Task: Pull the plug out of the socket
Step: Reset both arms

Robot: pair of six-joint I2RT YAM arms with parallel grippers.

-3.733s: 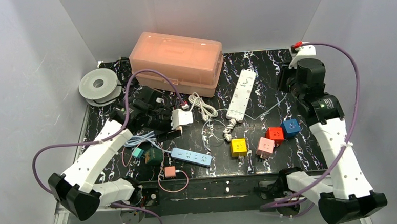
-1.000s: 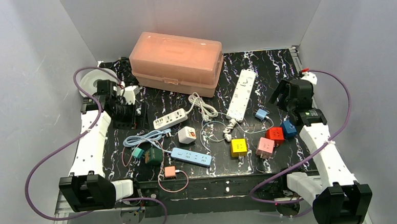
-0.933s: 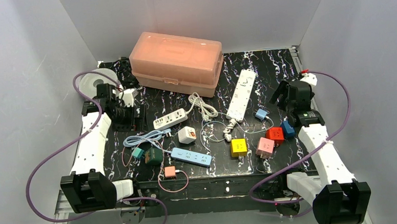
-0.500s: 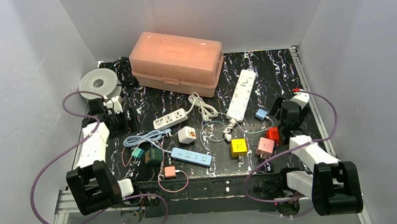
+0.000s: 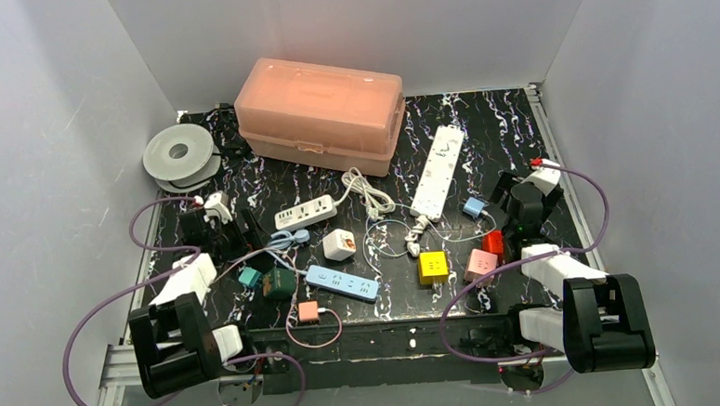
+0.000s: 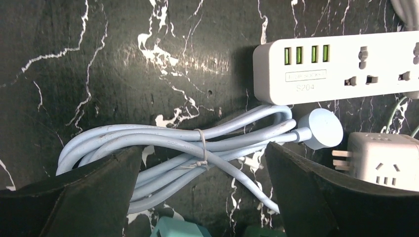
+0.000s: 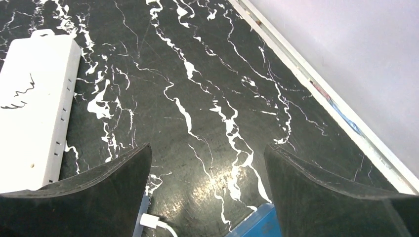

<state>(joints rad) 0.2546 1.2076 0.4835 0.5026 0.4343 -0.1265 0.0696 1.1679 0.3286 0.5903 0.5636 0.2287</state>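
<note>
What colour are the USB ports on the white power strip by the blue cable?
Green USB ports on the white power strip; left wrist view shows best.

This looks like a robot lab. A left robot arm (image 5: 182,279) and a right robot arm (image 5: 557,269) are bolted to the near edge of a black counter (image 5: 496,121) with white streaks. Plain grey walls (image 5: 45,117) box it in. Purple wires (image 5: 604,204) loop from the arms.

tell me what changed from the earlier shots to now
Both arms folded back toward their bases. The left pincer released the white cube plug, which lies free near the short white strip. The right pincer is open, empty too. Pink box and yellow cube stayed put.
</note>
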